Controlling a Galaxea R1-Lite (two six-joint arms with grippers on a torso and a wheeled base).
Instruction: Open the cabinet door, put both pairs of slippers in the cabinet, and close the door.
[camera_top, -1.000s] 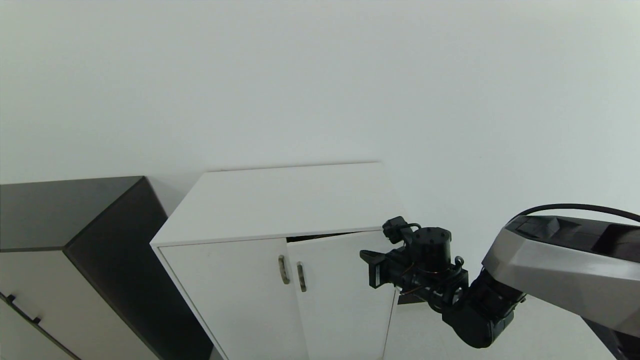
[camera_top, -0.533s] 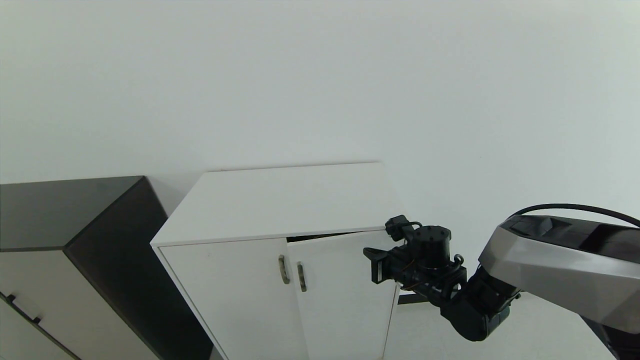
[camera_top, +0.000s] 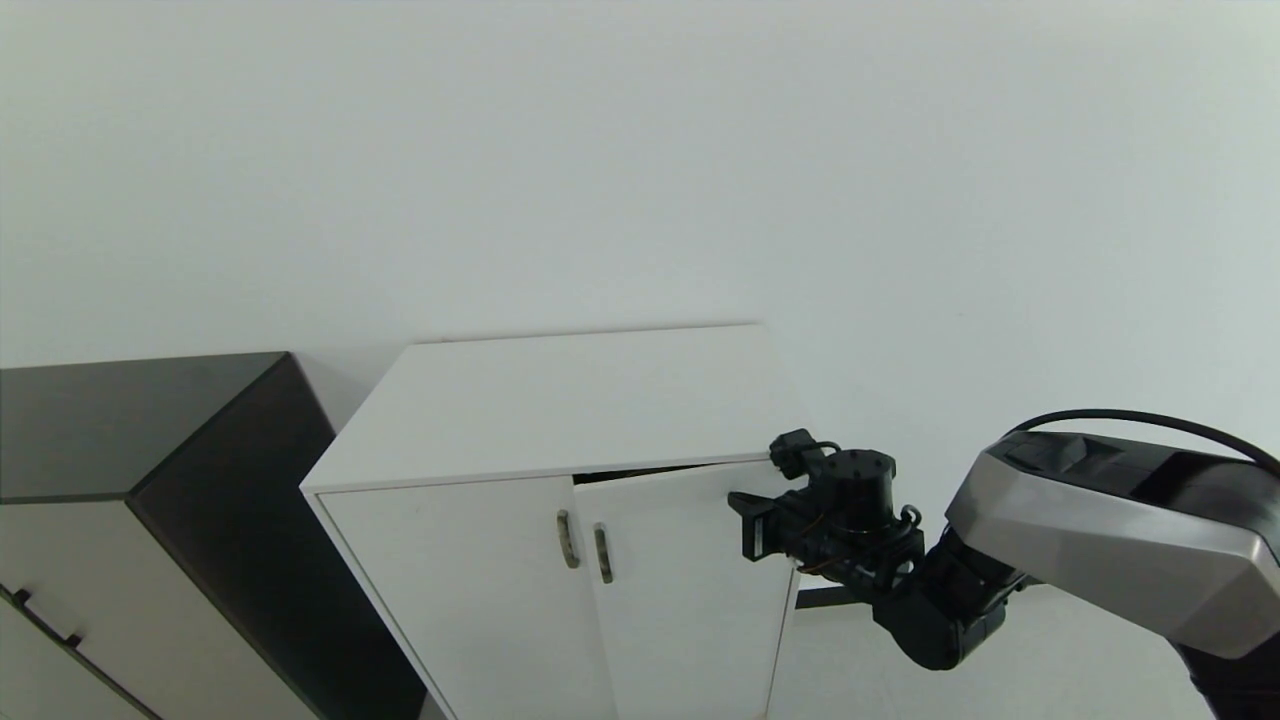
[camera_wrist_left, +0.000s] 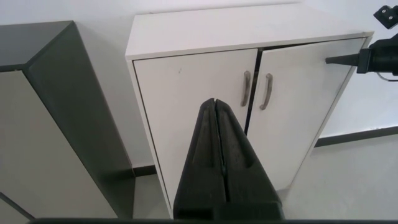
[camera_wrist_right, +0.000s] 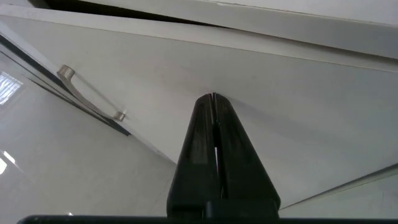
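Right gripper (camera_top: 748, 525) is pinched closed with nothing in it. Its tip is parked right up against the face of the right door (camera_top: 690, 600) near the top outer corner, but I can't tell if it's actually touching. In the head view that's roughly 4 o'clock from centre. Left gripper (camera_wrist_left: 214, 101) is clamped closed and empty too, well apart from the cabinet (camera_top: 560, 410) and aimed at its front.

The door sits at about 6 o'clock and is cracked open a bit: there's a dark gap (camera_top: 640, 472) along its top edge, wider toward the cabinet's middle. My read is that it's a stiff, light flat panel hinged on its 3 o'clock side. The painted face looks slick, so there's nothing to pinch there. Best hold is the handle (camera_top: 603, 553), at 9 o'clock from the gripper, or hooking behind the free edge next to it. Pushing out by the hinges gets you little leverage.

Stuff around: the left door (camera_top: 470, 590) is shut, and its own handle (camera_top: 566, 538) is just beside the one you want, so it's easy to snag the wrong one. A dark cabinet (camera_top: 150, 420) stands just beside the white one at 9 o'clock. Biggest obstacle, I'd say, is the right arm (camera_top: 1100, 530), sitting in the door's swing path.
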